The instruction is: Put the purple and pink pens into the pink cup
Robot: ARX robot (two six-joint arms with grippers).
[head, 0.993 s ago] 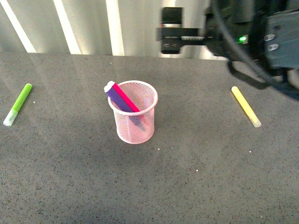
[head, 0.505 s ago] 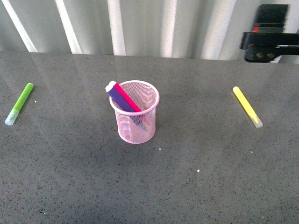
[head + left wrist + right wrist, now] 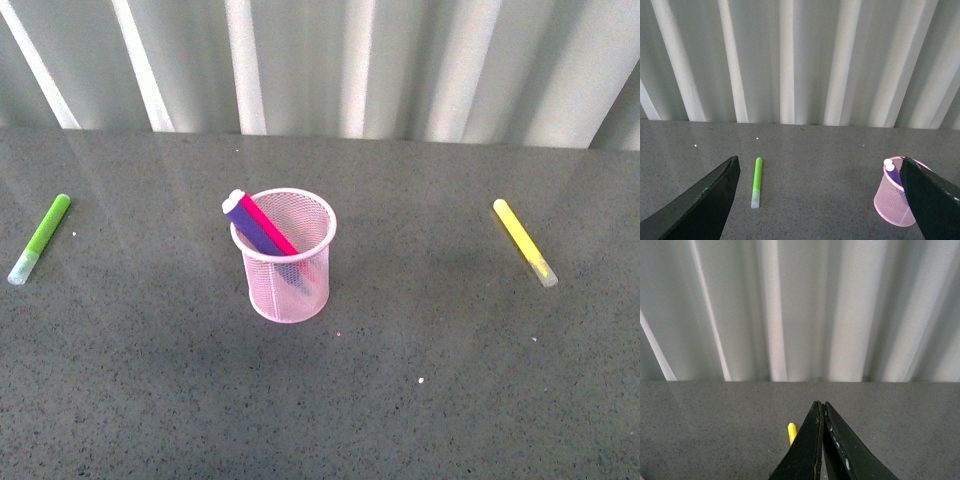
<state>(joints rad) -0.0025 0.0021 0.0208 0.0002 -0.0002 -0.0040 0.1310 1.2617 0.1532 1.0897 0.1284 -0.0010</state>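
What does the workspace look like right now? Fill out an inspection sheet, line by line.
Surface: grey speckled table, a few small white specks.
Job's things: purple pen and pink pen both stand leaning inside the pink cup, which is upright.
Clutter: green marker lying to the left, yellow marker lying to the right, both apart from the cup.
Grippers: left gripper open, holding nothing; right gripper shut, holding nothing. Neither appears in the front view.
Cables: nothing seen.
Surroundings: white ribbed wall behind the table.
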